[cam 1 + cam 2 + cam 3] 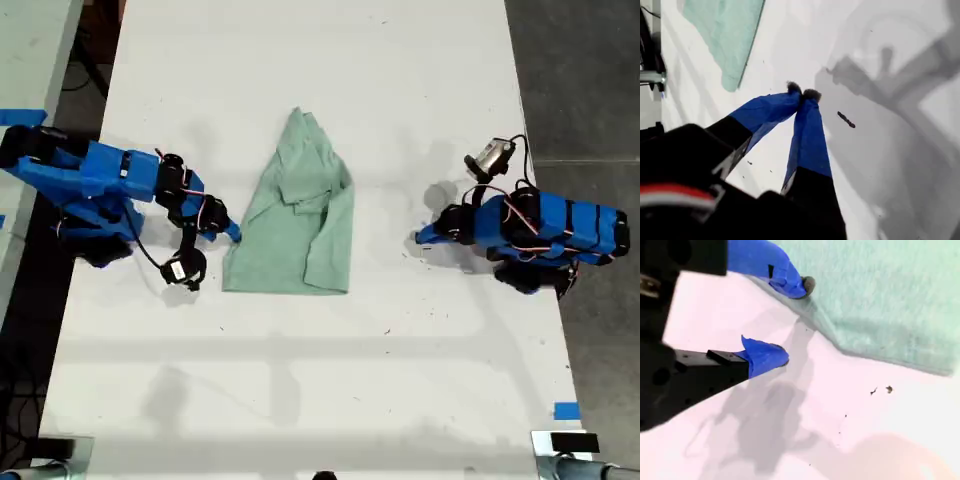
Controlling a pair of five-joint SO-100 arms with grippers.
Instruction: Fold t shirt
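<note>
Beside t shirt (295, 215) edge, my second gripper (790, 322) agape; my first gripper (804, 93) closed, empty.

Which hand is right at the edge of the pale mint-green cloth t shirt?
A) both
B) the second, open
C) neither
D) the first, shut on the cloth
B: my second hand is open with one fingertip at the edge of the pale mint-green cloth t shirt; my first hand is shut over bare table.

The t shirt (297, 215) lies mid-table (300, 380), my second gripper (232, 234) at its exterior-view left edge, my first gripper (418, 238) apart, right.
</note>
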